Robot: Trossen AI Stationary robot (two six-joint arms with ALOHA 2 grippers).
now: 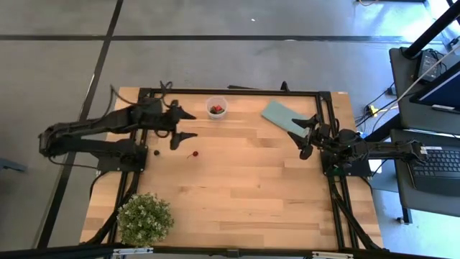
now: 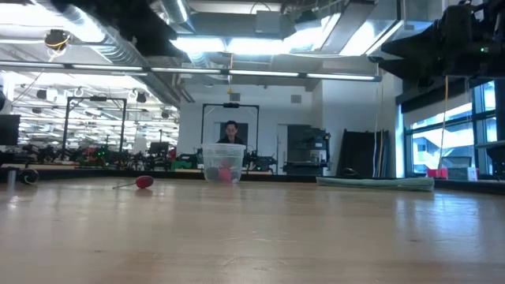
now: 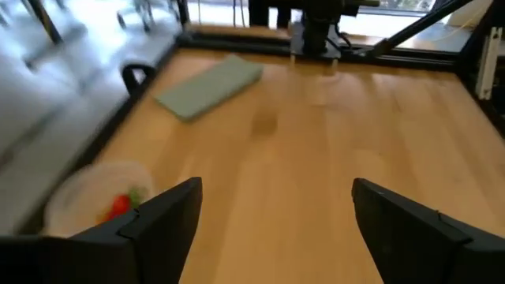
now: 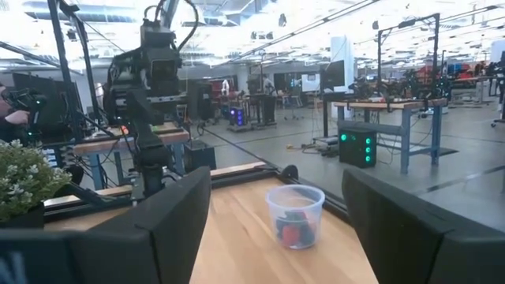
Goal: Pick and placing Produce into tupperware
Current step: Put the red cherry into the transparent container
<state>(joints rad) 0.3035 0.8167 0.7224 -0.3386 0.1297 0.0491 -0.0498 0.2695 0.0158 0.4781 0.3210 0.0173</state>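
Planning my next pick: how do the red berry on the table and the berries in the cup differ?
The loose red berry lies bare on the table, between the left gripper and the potted plant; the cup's berries sit inside the clear cup near the far edge. It is single; they are several, red and dark. All are tiny.

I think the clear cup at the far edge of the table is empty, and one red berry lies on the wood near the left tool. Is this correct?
Not quite. The clear cup is not empty: the right wrist view shows red and dark pieces inside it, and the high view agrees. The rest holds: one red berry lies on the wood near the left tool.
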